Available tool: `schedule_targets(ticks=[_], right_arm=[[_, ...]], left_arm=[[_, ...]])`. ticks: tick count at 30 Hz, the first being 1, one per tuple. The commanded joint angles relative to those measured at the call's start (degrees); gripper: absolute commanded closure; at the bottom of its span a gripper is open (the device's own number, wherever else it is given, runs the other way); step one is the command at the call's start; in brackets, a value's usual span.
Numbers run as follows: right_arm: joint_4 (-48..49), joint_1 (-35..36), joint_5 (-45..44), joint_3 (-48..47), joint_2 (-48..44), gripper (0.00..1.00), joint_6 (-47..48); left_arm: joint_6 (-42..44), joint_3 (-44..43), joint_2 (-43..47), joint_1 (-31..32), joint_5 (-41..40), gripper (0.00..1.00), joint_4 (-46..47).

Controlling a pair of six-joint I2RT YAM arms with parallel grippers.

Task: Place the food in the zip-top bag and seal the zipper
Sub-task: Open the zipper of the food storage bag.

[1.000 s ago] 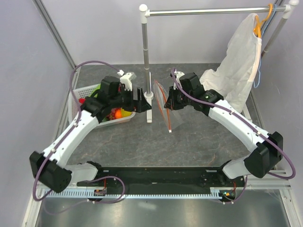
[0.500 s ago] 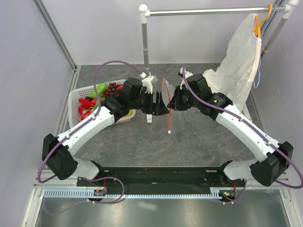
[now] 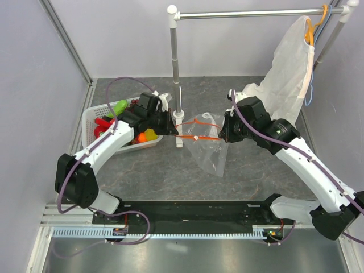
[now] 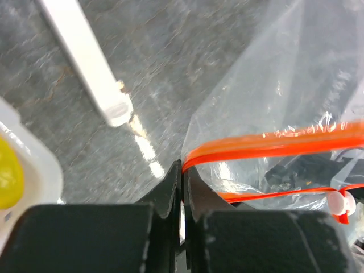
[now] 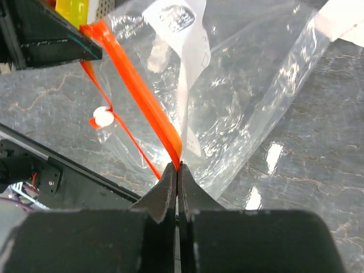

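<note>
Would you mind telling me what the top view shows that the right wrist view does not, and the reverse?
Only the top view: the clothes rail and most of the white cover hanging from it. Only the right wrist view: the printed label on the bag. Both: the clear bag stretched between the left gripper and right gripper, each shut on an end of its orange strip, and the white slider.

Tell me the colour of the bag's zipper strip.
The zipper strip is orange-red; best in the right wrist view.

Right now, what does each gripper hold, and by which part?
The zip-top bag, by its zipper: left gripper at one end, right gripper at the other.
</note>
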State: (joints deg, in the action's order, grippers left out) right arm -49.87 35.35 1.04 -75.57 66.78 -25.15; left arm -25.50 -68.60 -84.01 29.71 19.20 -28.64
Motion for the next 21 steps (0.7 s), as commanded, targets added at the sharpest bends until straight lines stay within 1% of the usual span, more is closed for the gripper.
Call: schedule_targets(ticks=[1,2,3,6,11,12,13,14,15,16,17,18,19,21], right_arm=[[-3.48,-0.99,0.0,-0.81,0.54,1.0,4.58],[-2.96,-0.99,1.32,-0.46,0.71,1.0,4.32],[-1.39,-1.08,3.07,0.24,1.06,1.0,4.4],[1.6,-1.08,4.32,0.78,2.91,1.0,4.4],[5.56,-1.08,7.31,1.39,6.69,1.0,4.23],[6.35,-1.08,7.31,1.48,7.13,1.0,4.32],[6.88,-0.99,7.31,1.65,7.65,1.0,4.32],[7.41,-1.08,7.31,2.09,7.75,1.0,4.23],[8.2,-1.08,7.31,2.27,7.92,1.0,3.97],[8.47,-1.08,7.31,2.53,8.01,1.0,3.79],[9.17,-1.08,7.66,3.14,7.92,1.0,3.61],[9.52,-1.08,7.84,3.41,7.92,1.0,3.09],[9.87,-1.08,7.93,4.11,7.92,1.0,2.91],[10.84,-1.08,8.02,4.64,7.83,1.0,2.74]], left_arm=[[8.43,0.83,-2.04,-2.47,1.17,0.98,-6.42],[8.62,1.44,-2.12,-2.38,2.76,0.98,-6.25],[8.71,1.71,-2.04,-2.29,6.08,0.98,-5.9],[11.6,1.28,-2.39,-1.5,10.4,0.97,-5.98],[14.95,0.75,-1.95,-1.5,11.21,0.91,-5.9],[15.12,0.57,-1.51,-1.5,11.64,0.87,-6.07],[16.0,0.22,-1.08,-1.59,12.0,0.82,-6.51],[16.53,-0.65,-0.55,-1.59,12.17,0.7,-6.86],[17.49,-0.92,1.11,-1.76,11.57,0.41,-7.82],[18.28,-1.01,2.61,-1.94,11.56,0.31,-8.18],[19.16,-0.92,4.27,-2.2,12.26,0.15,-8.44],[20.39,-0.49,8.12,-3.16,13.22,0.07,-8.53],[20.92,-0.05,9.98,-3.87,14.19,0.01,-8.88],[21.8,0.22,13.67,-5.8,13.94,0.0,-9.76]])
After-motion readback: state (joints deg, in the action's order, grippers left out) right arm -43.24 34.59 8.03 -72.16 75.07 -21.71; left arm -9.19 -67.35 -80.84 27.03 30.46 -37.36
